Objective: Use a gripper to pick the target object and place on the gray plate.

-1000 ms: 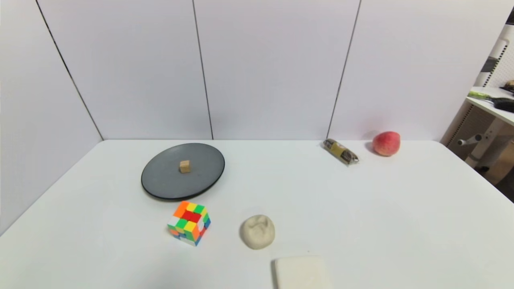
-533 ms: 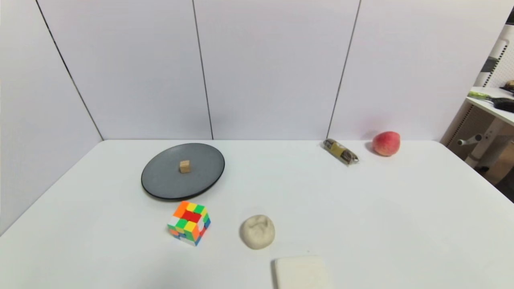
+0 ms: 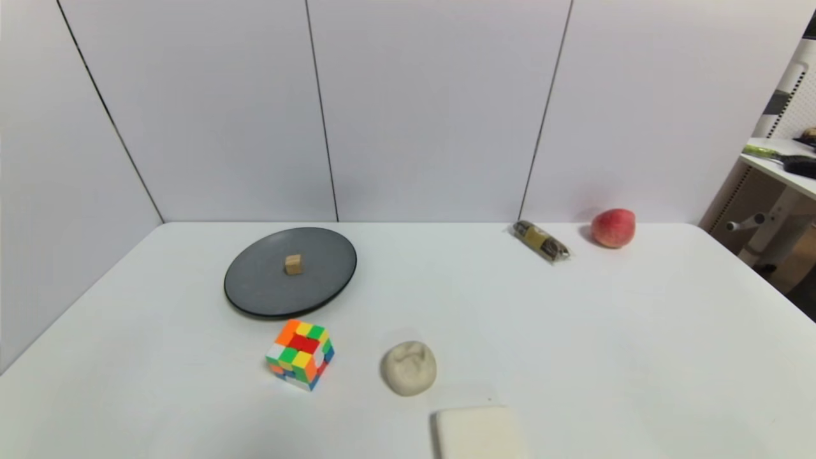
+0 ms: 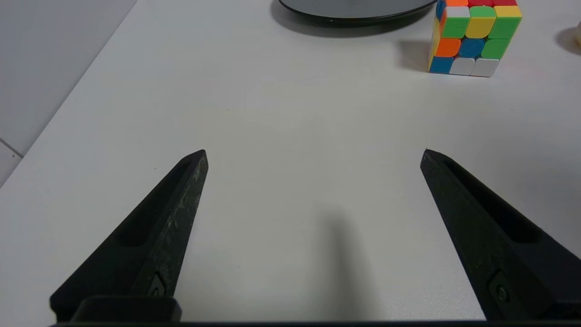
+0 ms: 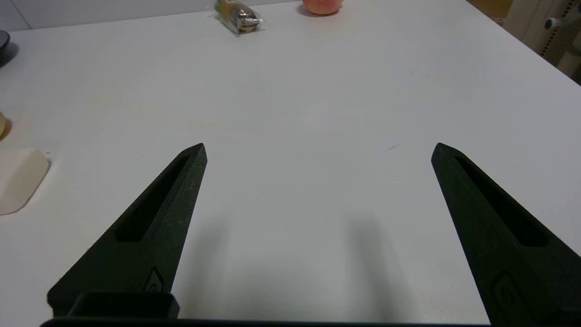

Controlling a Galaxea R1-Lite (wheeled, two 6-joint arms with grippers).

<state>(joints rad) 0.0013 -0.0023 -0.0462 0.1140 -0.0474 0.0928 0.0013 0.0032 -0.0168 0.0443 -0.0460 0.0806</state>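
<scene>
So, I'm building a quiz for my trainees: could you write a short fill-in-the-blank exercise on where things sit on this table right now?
1. The small wooden cube rests on the gray ____.
2. The puzzle cube stands on the table just outside the plate's rim, and the fruit at the far right is a ____.
3. The left gripper holds nothing; its jaws are ____.
4. The right gripper hangs over ____ table surface.

Missing words: plate; peach; open; bare
</scene>
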